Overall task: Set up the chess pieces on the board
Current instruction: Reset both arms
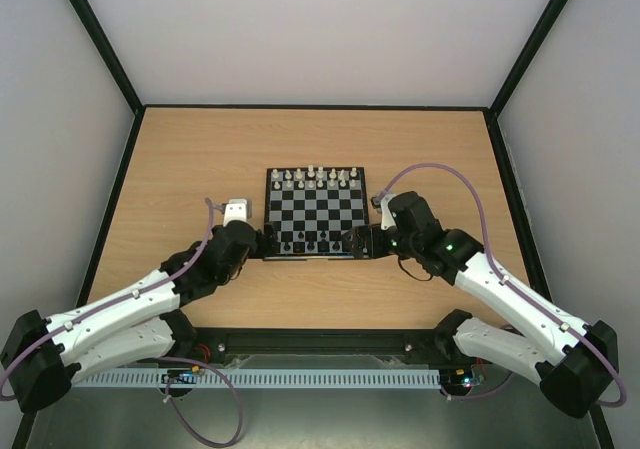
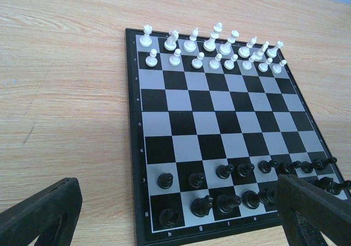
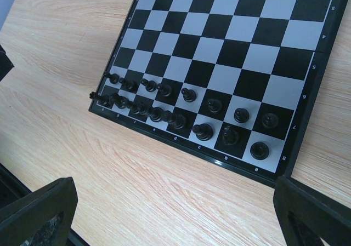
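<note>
On the pale wooden table (image 1: 180,169), between white walls (image 1: 320,29), lies the board (image 1: 316,214).

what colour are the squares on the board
The board has black and pale grey checks; clearest in the left wrist view.

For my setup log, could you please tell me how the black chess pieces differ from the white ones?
The black chess pieces are black; the white chess pieces are cream-white. The black ones stand on rows 7 and 8 at the board's near edge; the white ones on rows 1 and 2 at its far edge. Both sets form two rows.
</note>
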Action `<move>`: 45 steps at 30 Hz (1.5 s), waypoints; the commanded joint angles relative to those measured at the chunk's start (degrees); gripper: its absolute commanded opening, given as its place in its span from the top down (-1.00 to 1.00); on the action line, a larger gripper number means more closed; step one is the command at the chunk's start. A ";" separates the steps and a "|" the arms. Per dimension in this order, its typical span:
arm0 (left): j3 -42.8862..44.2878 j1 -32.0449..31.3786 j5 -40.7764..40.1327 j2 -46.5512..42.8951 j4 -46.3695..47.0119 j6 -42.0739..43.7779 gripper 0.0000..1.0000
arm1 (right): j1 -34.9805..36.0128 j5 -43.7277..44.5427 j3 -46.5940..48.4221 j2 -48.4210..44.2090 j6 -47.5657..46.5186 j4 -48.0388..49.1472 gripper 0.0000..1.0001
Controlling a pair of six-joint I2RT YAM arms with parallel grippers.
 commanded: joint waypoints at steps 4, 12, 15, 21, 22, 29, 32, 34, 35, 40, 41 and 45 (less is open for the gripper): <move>-0.64 0.36 -0.54 1.13 2.90 1.49 -0.98 | -0.06 0.47 -0.15 0.34 -1.00 0.27 -0.97; -0.81 0.38 -0.89 1.24 3.54 2.18 -0.98 | -0.01 0.09 -0.18 0.61 -1.13 0.47 -0.97; -1.37 0.38 -1.26 1.11 5.07 2.27 -0.98 | -0.01 0.06 -0.11 0.45 -1.17 0.25 -0.97; -1.76 0.39 -3.41 1.07 6.99 2.55 -0.98 | -0.04 -2.06 -1.49 -3.01 -1.61 2.27 -0.97; -1.81 0.42 -5.06 0.83 6.88 2.24 -0.98 | -0.01 -2.23 -1.76 -3.11 -1.90 2.65 -0.97; -5.40 0.40 -4.13 0.17 13.82 6.25 -0.98 | -0.02 -3.49 -2.11 -2.97 -2.66 3.32 -0.97; -5.67 0.43 -4.79 1.63 15.20 6.74 -0.98 | -0.01 -2.76 -3.13 -4.29 -2.75 4.61 -0.97; -5.52 0.43 -5.04 2.55 15.90 6.90 -0.98 | -0.04 -2.22 -3.62 -4.76 -2.48 5.19 -0.97; -5.27 0.42 -4.96 3.00 16.33 7.00 -0.98 | -0.06 -1.87 -3.96 -5.02 -2.26 5.48 -0.97; -3.59 0.43 -6.34 4.26 19.05 7.74 -0.98 | -0.05 1.91 -5.77 -6.26 -0.78 8.47 -0.97; -3.03 0.43 -6.84 4.57 19.83 8.37 -0.98 | -0.05 3.28 -6.02 -6.40 -0.36 9.46 -0.97; 2.96 0.42 -7.18 6.85 20.92 11.32 -0.98 | -0.03 1.23 -4.17 -6.16 3.26 13.53 -0.97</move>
